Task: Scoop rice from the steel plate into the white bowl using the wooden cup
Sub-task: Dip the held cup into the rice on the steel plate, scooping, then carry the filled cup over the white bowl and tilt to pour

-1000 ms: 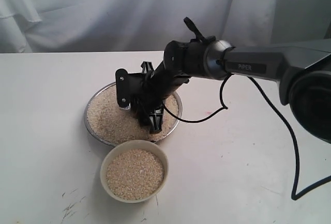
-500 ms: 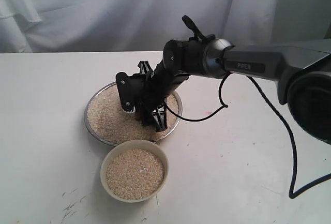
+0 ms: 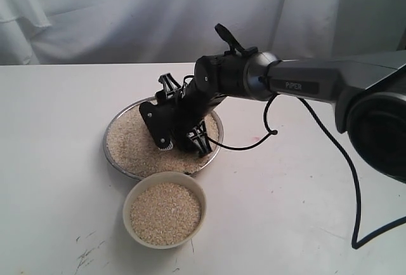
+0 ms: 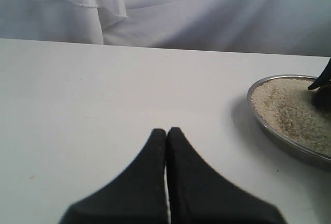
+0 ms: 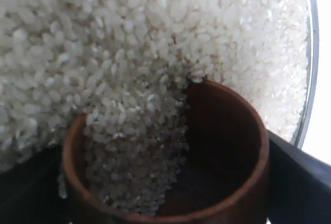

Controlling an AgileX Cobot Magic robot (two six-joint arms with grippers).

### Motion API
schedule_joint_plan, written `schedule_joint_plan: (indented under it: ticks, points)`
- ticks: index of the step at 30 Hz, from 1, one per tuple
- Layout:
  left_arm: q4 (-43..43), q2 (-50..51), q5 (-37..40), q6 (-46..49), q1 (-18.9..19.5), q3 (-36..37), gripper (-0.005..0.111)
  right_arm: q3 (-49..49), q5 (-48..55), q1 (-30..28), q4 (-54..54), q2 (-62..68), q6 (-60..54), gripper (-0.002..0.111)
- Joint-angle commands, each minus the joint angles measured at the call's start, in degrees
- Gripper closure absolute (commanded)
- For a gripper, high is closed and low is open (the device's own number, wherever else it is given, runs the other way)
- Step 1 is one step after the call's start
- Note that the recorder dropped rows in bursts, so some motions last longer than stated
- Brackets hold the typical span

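Note:
The steel plate (image 3: 110,155) holds a bed of rice (image 3: 130,143) at the middle of the table. My right gripper (image 3: 181,133) is down in the plate's right half, shut on the wooden cup (image 5: 230,131). The cup lies tipped with its mouth pushed into the rice (image 5: 129,43), and grains spill into its dark inside. In the exterior view the gripper hides the cup. The white bowl (image 3: 129,206) stands just in front of the plate, nearly full of rice (image 3: 165,213). My left gripper (image 4: 166,131) hovers shut and empty over bare table, left of the plate (image 4: 266,125).
A black cable (image 3: 254,140) loops from the right arm (image 3: 304,84) down onto the table right of the plate. White cloth (image 3: 127,14) hangs behind the table. Faint dark marks (image 3: 85,249) dot the table's front left.
The right gripper has swung and turned within the plate, shifting slightly left and back through the rice. The bowl and plate have stayed put.

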Motion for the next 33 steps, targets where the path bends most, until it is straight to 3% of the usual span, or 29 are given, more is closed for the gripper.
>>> schedule_joint_plan:
  ticks: [1,13,19,24,29,33]
  points:
    - [-0.09,-0.24,-0.40,-0.03,0.11,0.28,0.107,0.16,-0.09,1.53,5.50,-0.02,-1.44,0.108]
    - [-0.09,-0.24,-0.40,-0.03,0.11,0.28,0.107,0.16,1.61,0.85,11.44,-0.02,5.09,0.108]
    - [-0.09,-0.24,-0.40,-0.03,0.11,0.28,0.107,0.16,6.03,-3.84,23.61,-0.02,6.02,0.108]
    - [-0.09,-0.24,-0.40,-0.03,0.11,0.28,0.107,0.05,15.00,-9.68,38.28,-0.16,-0.34,0.108]
    - [-0.09,-0.24,-0.40,-0.03,0.11,0.28,0.107,0.05,17.07,-11.12,36.89,-3.27,-1.95,0.108]
    - [-0.09,-0.24,-0.40,-0.03,0.11,0.28,0.107,0.05,16.67,-10.19,26.36,-7.43,0.06,0.108]
